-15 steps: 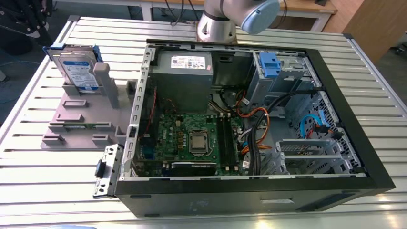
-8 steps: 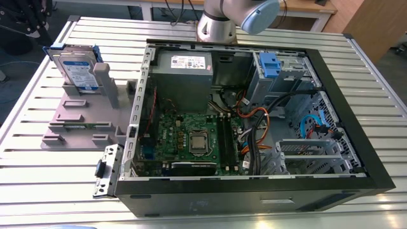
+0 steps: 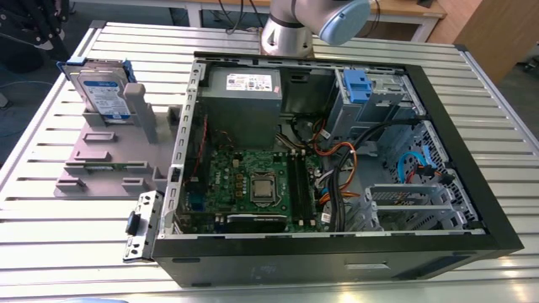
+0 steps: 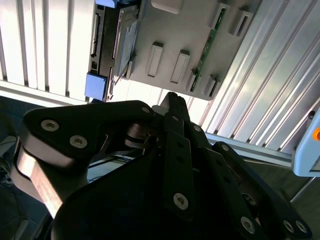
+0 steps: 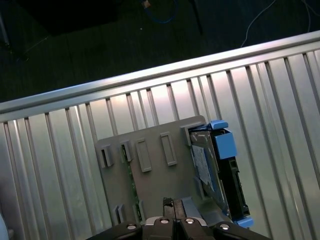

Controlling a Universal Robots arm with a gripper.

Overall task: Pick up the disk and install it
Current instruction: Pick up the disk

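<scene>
Slatted tbl (image 5: 60,150); claw (image 5: 169,202) closed, empty.

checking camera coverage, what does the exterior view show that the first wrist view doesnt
Exterior view alone: the open computer case with its motherboard, and the arm behind it.
First wrist view alone: the gripper pointed toward the grey holder, and dark floor with cables beyond the slatted table.
Both: the disk standing on edge in that holder on the table.
</scene>
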